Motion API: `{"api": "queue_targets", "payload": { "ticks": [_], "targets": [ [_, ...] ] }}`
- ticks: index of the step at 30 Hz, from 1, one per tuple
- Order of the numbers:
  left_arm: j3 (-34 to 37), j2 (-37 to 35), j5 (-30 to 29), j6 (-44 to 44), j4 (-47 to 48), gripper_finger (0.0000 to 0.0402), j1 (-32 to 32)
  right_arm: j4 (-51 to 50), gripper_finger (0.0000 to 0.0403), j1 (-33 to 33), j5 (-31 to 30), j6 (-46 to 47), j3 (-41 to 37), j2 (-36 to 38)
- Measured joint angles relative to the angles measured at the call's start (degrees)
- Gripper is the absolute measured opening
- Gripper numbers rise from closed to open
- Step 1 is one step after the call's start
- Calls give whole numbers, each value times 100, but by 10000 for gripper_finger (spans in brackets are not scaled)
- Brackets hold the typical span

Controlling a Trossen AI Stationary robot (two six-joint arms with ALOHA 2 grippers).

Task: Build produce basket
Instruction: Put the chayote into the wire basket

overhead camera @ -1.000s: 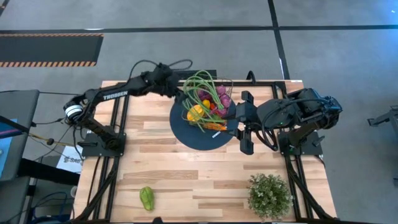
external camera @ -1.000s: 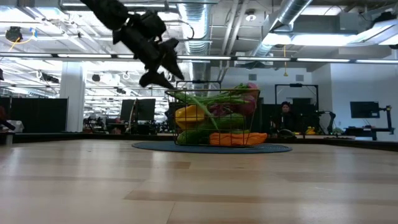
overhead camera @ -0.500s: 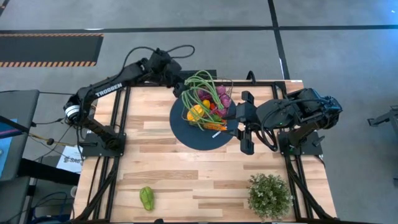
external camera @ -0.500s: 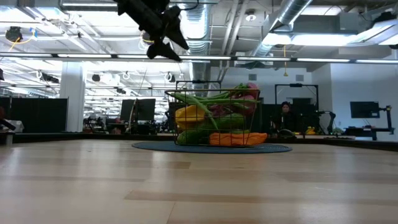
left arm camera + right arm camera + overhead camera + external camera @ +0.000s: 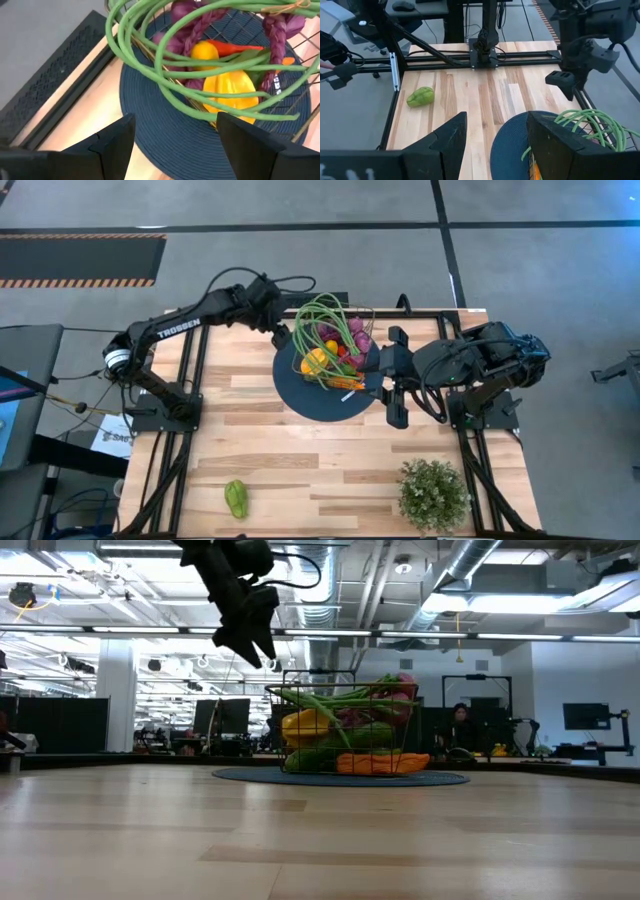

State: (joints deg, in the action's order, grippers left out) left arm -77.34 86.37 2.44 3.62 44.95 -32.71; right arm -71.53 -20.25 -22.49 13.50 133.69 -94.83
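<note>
left claw released and empty above the table, just beside the basket of produce

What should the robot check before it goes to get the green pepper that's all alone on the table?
1. Left gripper empty and open: ok, the left wrist view shows its fingers spread with nothing between them.
2. Green pepper still out of the basket: ok, it lies alone near the table's front edge.
3. Path to the pepper free: ok, only bare wood lies between; the potted plant stands off to the side.
4. Basket steady on the blue plate: ok, it sits upright.
5. Room in the basket: cannot tell, the long green beans loop over the top.
6. Right gripper out of the way: ok, it waits open beside the plate.
</note>
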Motion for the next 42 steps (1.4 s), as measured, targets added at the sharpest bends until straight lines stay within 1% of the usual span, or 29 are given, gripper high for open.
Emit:
{"api": "queue_targets", "payload": {
  "ticks": [4,8,12,14,16,19,21,23,26,29,32,34,36,39,42],
  "targets": [
    [0,-9,-14,2,224,264,27,0,225,0,-1,0,0,0],
    [0,-95,-54,4,895,264,189,-87,225,0,-1,7,0,0],
    [0,-425,-558,203,1729,264,603,-463,225,87,-5,17,0,2],
    [0,-709,-833,479,2062,264,892,-696,225,182,-3,121,0,2],
    [0,-1037,-988,891,2325,264,1219,-1039,225,322,-5,358,1,2],
    [0,-1564,-1247,1740,2626,264,1811,-1805,225,569,-7,888,0,2],
    [0,-1868,-1546,2393,2923,263,2218,-1828,225,767,4,1068,-25,8],
    [0,-2086,-1876,3064,3280,263,2645,-1817,225,912,202,873,-59,36],
    [2,-2232,-2233,4091,3802,263,3377,-1827,225,1189,205,807,-186,97],
    [165,-2236,-2402,5066,3934,263,4139,-1843,225,1531,72,865,-445,183],
    [495,-2188,-2480,6245,3929,263,4900,-1845,225,1895,-11,1040,-619,200],
    [795,-2103,-2478,7109,3906,263,5409,-1849,225,2085,-6,1051,-745,217],
    [1119,-2009,-2335,7956,3886,263,5897,-1847,225,2220,-3,1088,-883,220],
    [1551,-1814,-1868,9095,3672,263,6608,-1843,225,2398,4,1164,-1024,173],
    [1786,-1565,-1521,10145,3434,263,7267,-1817,225,2514,1,1287,-1190,195]
  ]
}}
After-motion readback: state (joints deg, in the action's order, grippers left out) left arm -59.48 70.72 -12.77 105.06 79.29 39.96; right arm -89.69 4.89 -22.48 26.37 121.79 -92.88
